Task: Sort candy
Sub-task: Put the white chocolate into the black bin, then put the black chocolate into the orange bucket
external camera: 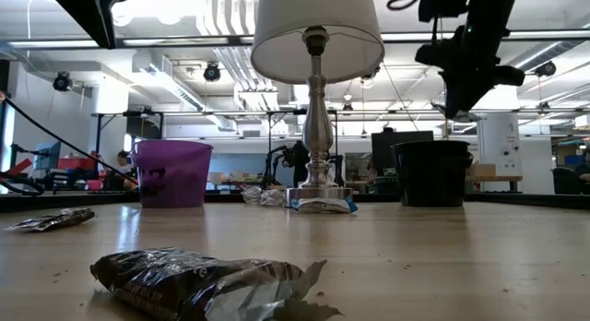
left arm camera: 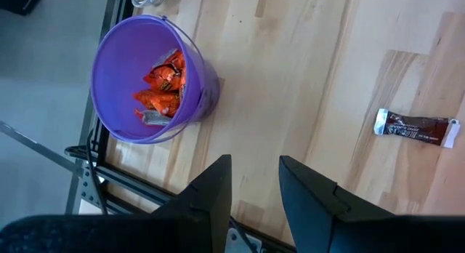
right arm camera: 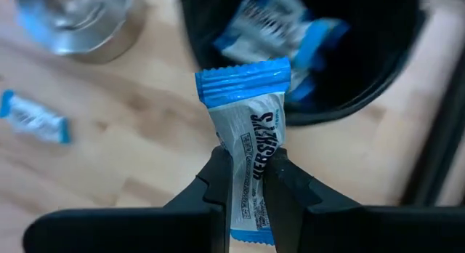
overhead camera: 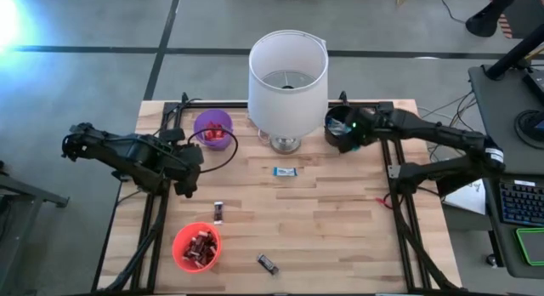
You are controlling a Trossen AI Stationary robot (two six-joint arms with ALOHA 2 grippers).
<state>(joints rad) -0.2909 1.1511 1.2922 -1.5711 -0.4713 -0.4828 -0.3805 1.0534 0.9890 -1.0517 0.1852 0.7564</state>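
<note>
My right gripper (right arm camera: 249, 169) is shut on a light blue-and-white candy (right arm camera: 247, 129) above the near rim of the black cup (right arm camera: 363, 78), which holds more blue-and-white candy. In the high view this gripper (overhead camera: 347, 126) is over the black cup (overhead camera: 340, 136), right of the lamp. My left gripper (left arm camera: 254, 184) is open and empty, near the table's left edge (overhead camera: 189, 184), below the purple cup (left arm camera: 149, 78) that holds red candy. A blue candy (overhead camera: 285, 171) and two dark candies (overhead camera: 218, 212) (overhead camera: 268, 264) lie flat on the table. My right gripper pinches the blue-and-white candy between its two fingers at the middle of the wrapper (right arm camera: 251, 162). The fingers point down from above and the candy lies along them. Its crimped blue end (right arm camera: 243, 82) sticks out past the fingertips. The candy is lifted clear of the table.
A white-shaded lamp (overhead camera: 287, 75) on a metal foot stands at the table's far middle, between the purple and black cups. A red cup (overhead camera: 197, 247) with dark candy stands near the front left. Bare wood lies across the middle and right of the table.
</note>
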